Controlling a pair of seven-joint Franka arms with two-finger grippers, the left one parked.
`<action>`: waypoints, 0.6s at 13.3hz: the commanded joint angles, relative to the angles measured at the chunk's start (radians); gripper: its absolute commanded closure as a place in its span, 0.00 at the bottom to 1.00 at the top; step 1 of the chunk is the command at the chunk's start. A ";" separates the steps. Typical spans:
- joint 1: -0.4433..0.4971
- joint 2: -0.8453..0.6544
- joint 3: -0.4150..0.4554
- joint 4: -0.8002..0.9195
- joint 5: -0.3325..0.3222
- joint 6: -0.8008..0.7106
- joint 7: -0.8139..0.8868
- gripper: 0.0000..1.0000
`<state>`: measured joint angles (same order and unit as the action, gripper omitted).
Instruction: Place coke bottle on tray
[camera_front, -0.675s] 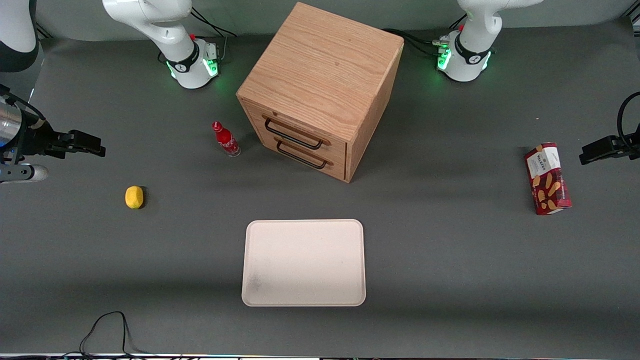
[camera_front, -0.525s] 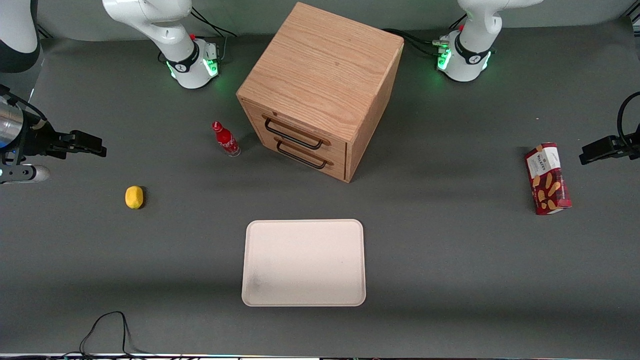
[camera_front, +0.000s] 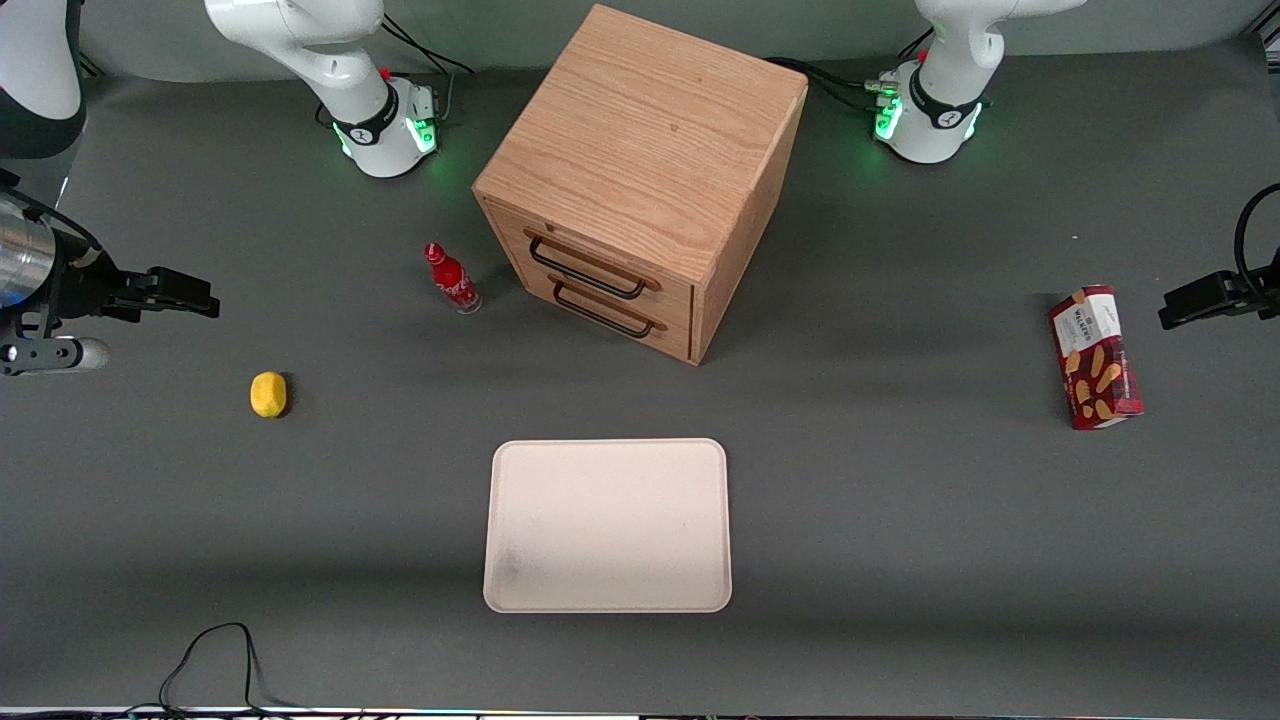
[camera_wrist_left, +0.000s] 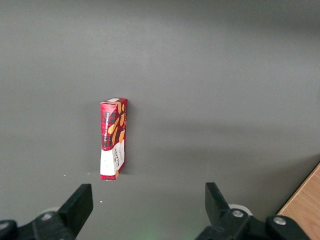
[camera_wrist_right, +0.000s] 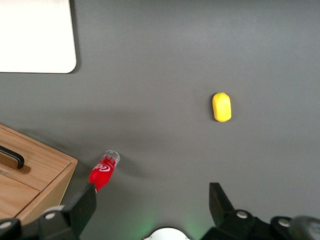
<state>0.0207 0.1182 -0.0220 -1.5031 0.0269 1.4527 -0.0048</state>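
Note:
The coke bottle (camera_front: 452, 279), small, red, with a red cap and clear base, stands on the grey table beside the wooden cabinet (camera_front: 640, 180); it also shows in the right wrist view (camera_wrist_right: 103, 171). The cream-white tray (camera_front: 608, 524) lies flat and bare, nearer the front camera than the cabinet; a corner of it shows in the right wrist view (camera_wrist_right: 37, 37). My right gripper (camera_front: 185, 292) hovers open and empty at the working arm's end of the table, well apart from the bottle. In the wrist view my gripper (camera_wrist_right: 152, 205) has its jaws spread wide, one finger close beside the bottle.
A yellow lemon (camera_front: 268, 394) lies on the table near my gripper, nearer the front camera; it also shows in the wrist view (camera_wrist_right: 221, 106). The cabinet has two black-handled drawers (camera_front: 595, 295), both shut. A dark red biscuit box (camera_front: 1095, 356) lies toward the parked arm's end.
My right gripper has barely moved. Nothing else has moved.

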 joint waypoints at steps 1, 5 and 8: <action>0.001 0.012 -0.006 0.030 0.016 -0.023 -0.024 0.00; 0.001 0.012 -0.006 0.030 0.018 -0.046 -0.024 0.00; 0.008 -0.011 -0.006 0.020 0.019 -0.086 -0.017 0.00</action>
<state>0.0211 0.1179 -0.0219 -1.5018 0.0287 1.4123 -0.0063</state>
